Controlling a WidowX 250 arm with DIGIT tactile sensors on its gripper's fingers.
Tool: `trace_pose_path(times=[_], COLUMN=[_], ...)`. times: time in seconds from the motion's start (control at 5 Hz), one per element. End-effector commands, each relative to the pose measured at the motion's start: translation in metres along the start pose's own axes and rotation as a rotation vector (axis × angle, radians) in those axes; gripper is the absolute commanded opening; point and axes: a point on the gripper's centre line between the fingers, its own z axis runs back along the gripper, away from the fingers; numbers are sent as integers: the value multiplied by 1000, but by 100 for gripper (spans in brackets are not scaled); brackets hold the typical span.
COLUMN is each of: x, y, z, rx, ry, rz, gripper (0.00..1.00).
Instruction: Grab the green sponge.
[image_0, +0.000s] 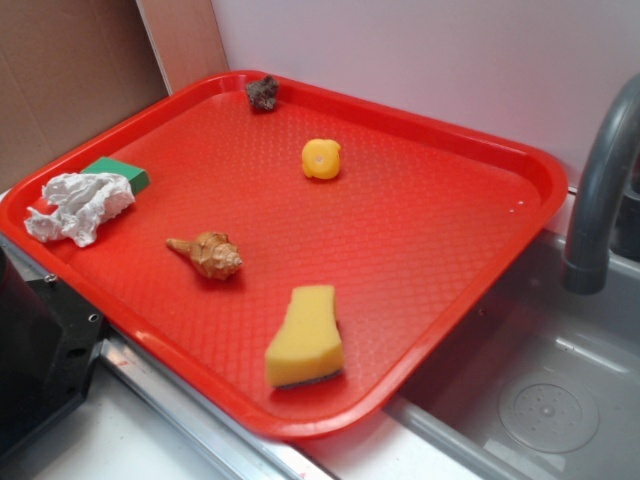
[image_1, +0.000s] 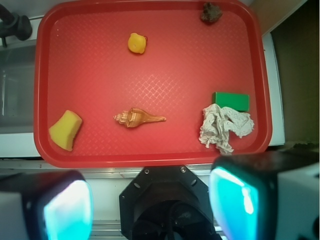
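The green sponge (image_0: 305, 338) lies near one end of the red tray (image_0: 450, 250), right beside the crumpled white paper. In the wrist view it (image_1: 66, 129) sits at the tray's right. My gripper (image_1: 150, 205) is open and empty, high above the robot base, outside the tray's near edge. Its two cyan pads (image_1: 67, 210) stand wide apart. The gripper does not show in the exterior view.
On the tray are a yellow sponge, crumpled white paper (image_1: 222, 127), a seashell (image_1: 136, 118), a small yellow toy (image_1: 137, 43) and a brown lump (image_1: 211, 12). A sink (image_0: 540, 400) with a grey faucet (image_0: 600, 180) lies beside the tray.
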Motion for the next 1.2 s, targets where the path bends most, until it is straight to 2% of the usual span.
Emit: trace_pose_path(times=[0.0,0.2,0.4,0.6,1.0], x=[0,29,46,58,58], y=[0,-50,-90,-136,-136], z=[0,-24,-36,-74,-74], rx=[0,-23,9,124,124], ry=[0,12,-70,-51,-51], rz=[0,8,252,373,373], gripper=[100,100,100,100,100])
